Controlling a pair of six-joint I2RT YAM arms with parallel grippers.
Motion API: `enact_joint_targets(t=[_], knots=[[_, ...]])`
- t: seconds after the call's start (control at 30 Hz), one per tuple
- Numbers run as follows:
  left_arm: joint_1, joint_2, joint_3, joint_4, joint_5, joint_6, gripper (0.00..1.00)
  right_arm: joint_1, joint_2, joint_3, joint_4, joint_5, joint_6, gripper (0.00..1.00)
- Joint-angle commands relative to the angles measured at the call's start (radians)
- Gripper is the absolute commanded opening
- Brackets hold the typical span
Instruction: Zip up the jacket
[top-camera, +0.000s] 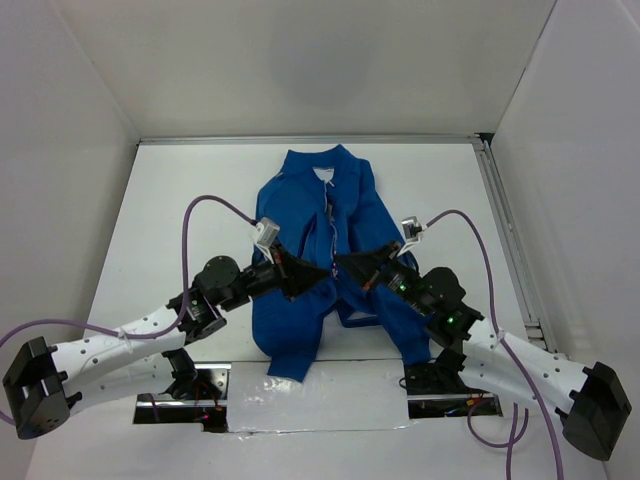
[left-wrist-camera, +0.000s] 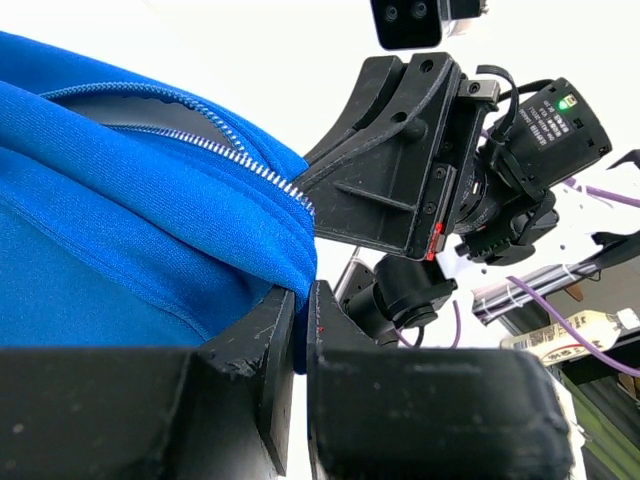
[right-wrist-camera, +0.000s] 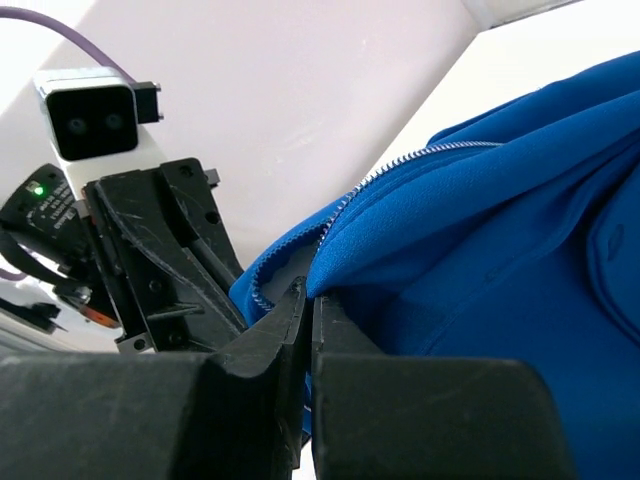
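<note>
The blue jacket (top-camera: 357, 212) lies on the white table with its front held up well above the top, collar at the far end, front zipper partly open. Both grippers meet over its lower front. My left gripper (top-camera: 322, 272) (left-wrist-camera: 300, 305) is shut on a fold of the jacket's front edge (left-wrist-camera: 120, 250), just below the silver zipper teeth (left-wrist-camera: 240, 160). My right gripper (top-camera: 341, 264) (right-wrist-camera: 309, 298) is shut on the opposite front edge (right-wrist-camera: 500, 250), next to its zipper teeth (right-wrist-camera: 400, 165). Pale lining shows in the gap. The zipper's slider is hidden.
White walls close in the table at the back and on both sides. A metal rail (top-camera: 505, 235) runs along the right edge. Purple cables (top-camera: 205, 205) loop above both arms. A shiny strip (top-camera: 310, 400) lies between the arm bases.
</note>
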Motion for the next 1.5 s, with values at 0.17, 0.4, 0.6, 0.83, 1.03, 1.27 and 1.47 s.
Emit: enact_joint_targets(t=[0.17,0.4,0.6,0.83,1.03,1.27,1.47], knots=[[-0.023,0.000,0.000,0.047,0.031,0.008,0.00,-0.009,-0.003,0.215,-0.195,-0.154,-0.117,0.04],[-0.015,-0.023,0.025,0.066,-0.048,0.034,0.00,-0.010,0.019,0.258,-0.361,-0.292,-0.240,0.38],[0.009,-0.023,0.031,0.047,-0.046,0.011,0.00,-0.009,0.005,0.261,-0.401,-0.368,-0.320,0.54],[0.028,-0.026,0.031,0.040,-0.049,-0.006,0.00,-0.007,0.002,0.249,-0.400,-0.377,-0.323,0.44],[0.031,-0.023,0.034,0.034,-0.054,-0.018,0.00,-0.010,0.008,0.241,-0.372,-0.342,-0.288,0.08],[0.034,-0.064,0.016,0.003,-0.097,-0.033,0.00,-0.010,-0.041,0.185,-0.343,-0.283,-0.263,0.00],[0.035,-0.093,0.002,0.006,-0.108,-0.044,0.00,-0.010,-0.095,0.126,-0.244,-0.272,-0.197,0.00]])
